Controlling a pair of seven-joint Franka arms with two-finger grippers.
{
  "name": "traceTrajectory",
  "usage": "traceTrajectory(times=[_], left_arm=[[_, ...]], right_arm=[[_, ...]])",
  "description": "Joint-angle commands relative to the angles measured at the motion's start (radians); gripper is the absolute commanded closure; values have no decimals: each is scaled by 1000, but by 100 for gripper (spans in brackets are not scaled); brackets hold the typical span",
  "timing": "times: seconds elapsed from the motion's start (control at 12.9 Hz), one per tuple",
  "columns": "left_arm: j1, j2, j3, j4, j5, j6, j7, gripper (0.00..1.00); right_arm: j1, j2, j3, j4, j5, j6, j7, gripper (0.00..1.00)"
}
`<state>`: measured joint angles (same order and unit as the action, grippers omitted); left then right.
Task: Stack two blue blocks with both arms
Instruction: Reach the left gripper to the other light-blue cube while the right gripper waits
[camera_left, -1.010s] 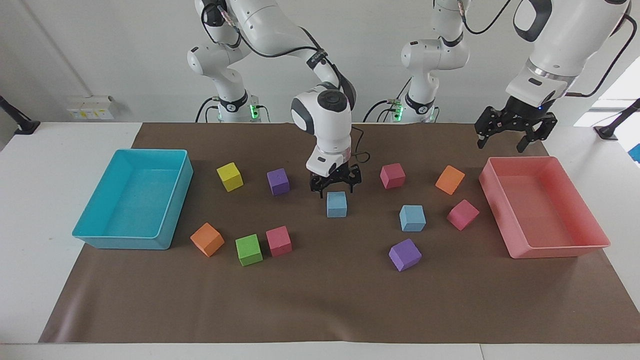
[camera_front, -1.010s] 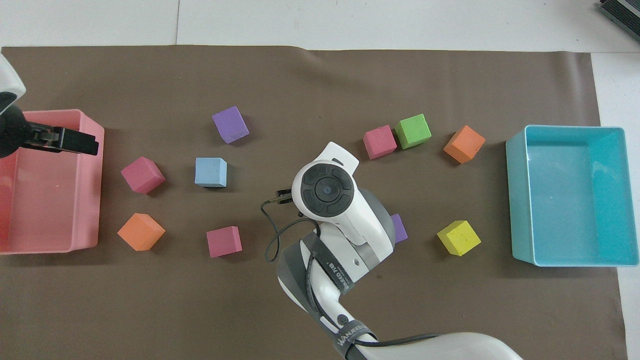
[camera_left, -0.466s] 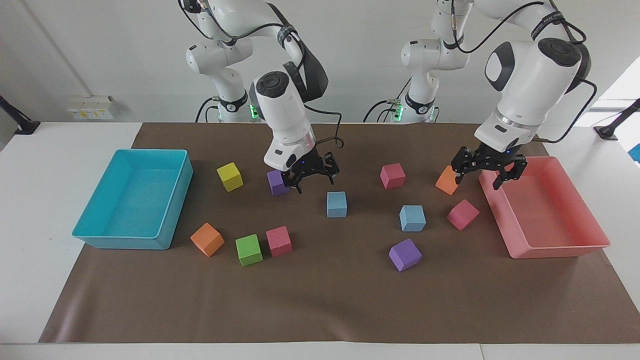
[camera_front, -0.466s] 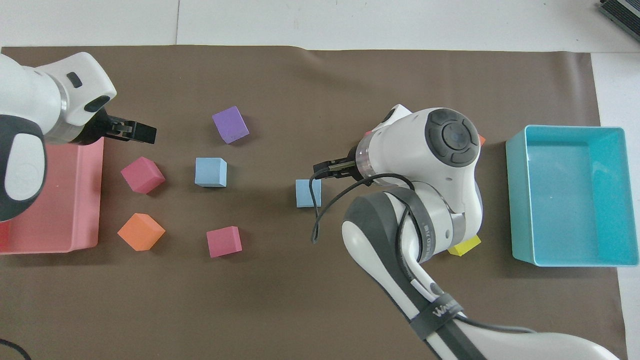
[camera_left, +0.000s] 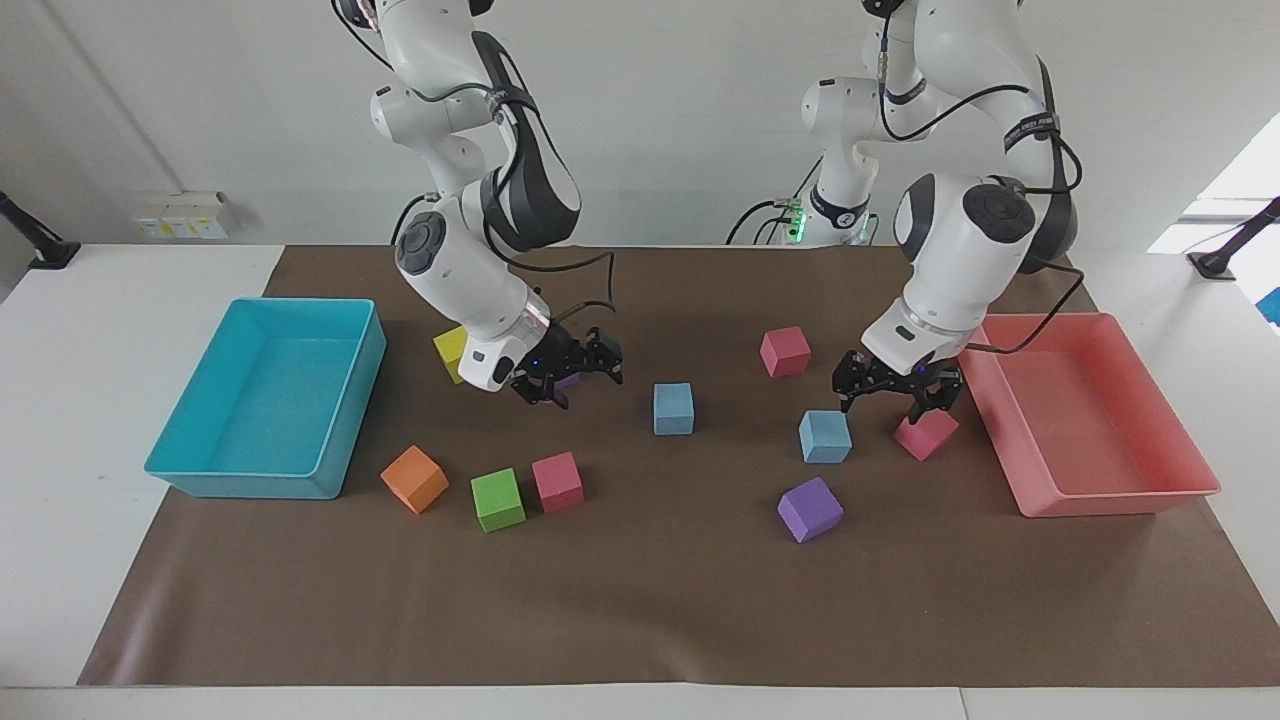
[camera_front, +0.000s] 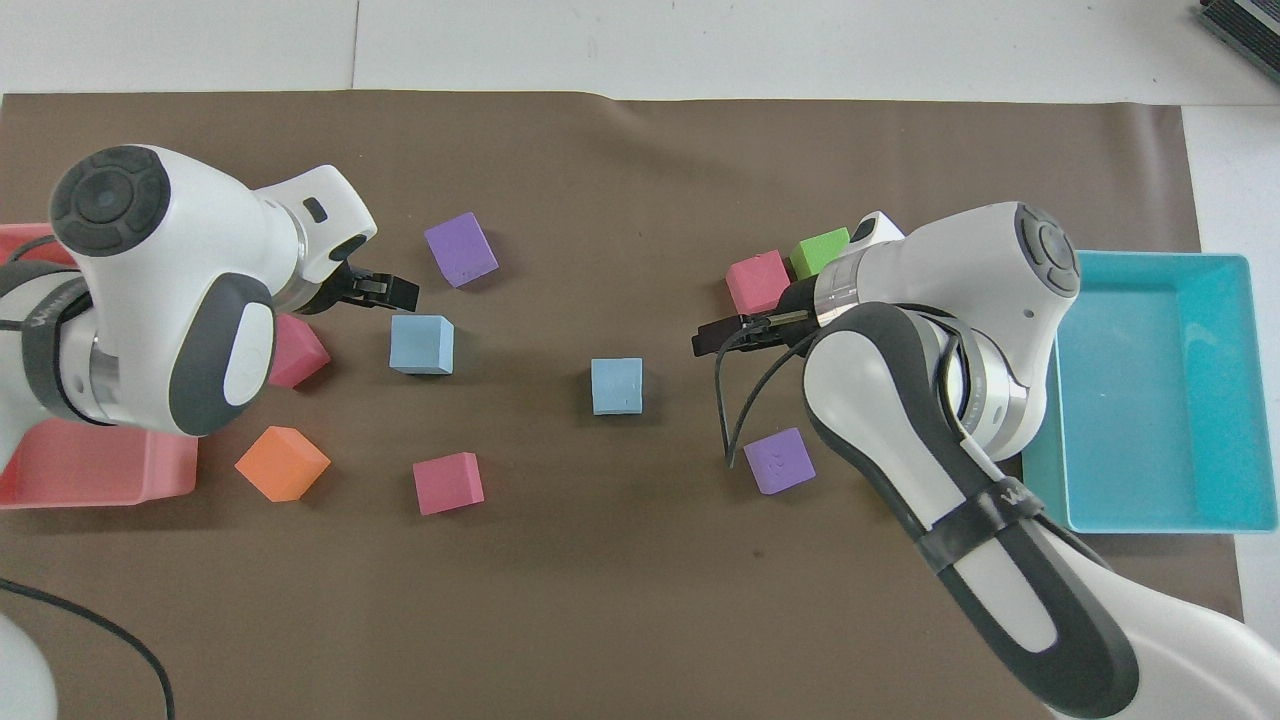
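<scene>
The right gripper (camera_left: 565, 372), empty with fingers apart, has pulled back toward the turquoise tray (camera_left: 345, 445), leaving one blue block (camera_left: 673, 408) alone mid-table, seemingly set there as the stack's base. The left gripper (camera_left: 895, 385), fingers spread, has swung down from the pink tray (camera_left: 1120, 497) and hovers beside the second blue block (camera_left: 825, 436), apparently ready to grasp.
</scene>
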<state>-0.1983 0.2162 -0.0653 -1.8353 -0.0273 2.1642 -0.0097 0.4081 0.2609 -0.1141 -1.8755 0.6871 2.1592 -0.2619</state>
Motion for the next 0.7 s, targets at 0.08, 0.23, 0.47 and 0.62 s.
traceTrajectory(times=[0.08, 0.23, 0.47, 0.62], left_arm=[[-39, 17, 16, -47, -2, 52, -33, 0], [-59, 34, 16, -67, 0, 78, -45, 0], [-62, 34, 16, -99, 0, 97, -50, 0], [-70, 61, 18, -101, 1, 123, -53, 0]], right_arm=[[-12, 0, 13, -98, 175, 13, -132, 67], [-9, 0, 13, -123, 244, 4, -140, 100], [-5, 46, 13, -122, 319, 13, -148, 100], [-12, 72, 13, -119, 351, 17, -193, 100]])
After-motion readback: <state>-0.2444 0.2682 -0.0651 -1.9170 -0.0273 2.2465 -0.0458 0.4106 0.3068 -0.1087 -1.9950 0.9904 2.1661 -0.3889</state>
